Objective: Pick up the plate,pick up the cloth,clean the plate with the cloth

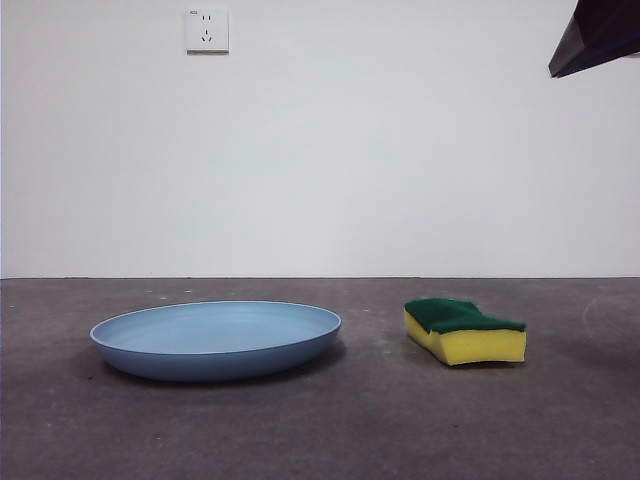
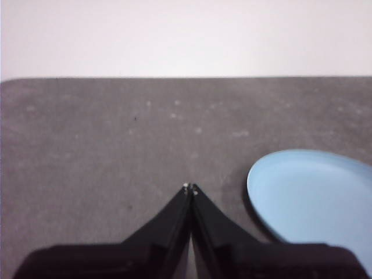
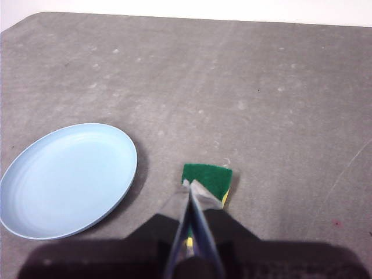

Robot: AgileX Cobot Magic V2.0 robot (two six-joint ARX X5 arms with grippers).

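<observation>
1. The plate [image 1: 215, 340] lies flat on the grey desk [image 1: 320, 430], nearest the front camera and right way up, with its light blue inside showing and the darker underside curving down to the surface.
2. The cloth [image 1: 463, 331] (really a yellow sponge block with a green scouring top) rests on the desk well apart from the plate, on the side away from the wall socket, green layer upward.
3. The left pincer [image 2: 190, 188] hangs above bare desk just beside the plate's rim, its two black jaws pressed together tip to tip and gripping nothing.
4. The right pincer [image 3: 190, 185] hovers over the cloth, on the side facing away from the plate; its jaws also meet at the tips, closed on nothing, with the green top visible just beyond them.
5. A dark arm tip [image 1: 597, 37] shows high above the cloth.
6. Farthest back, a white wall [image 1: 400, 150] rises behind the desk, and the wall socket [image 1: 206, 30] sits high above the plate.
</observation>
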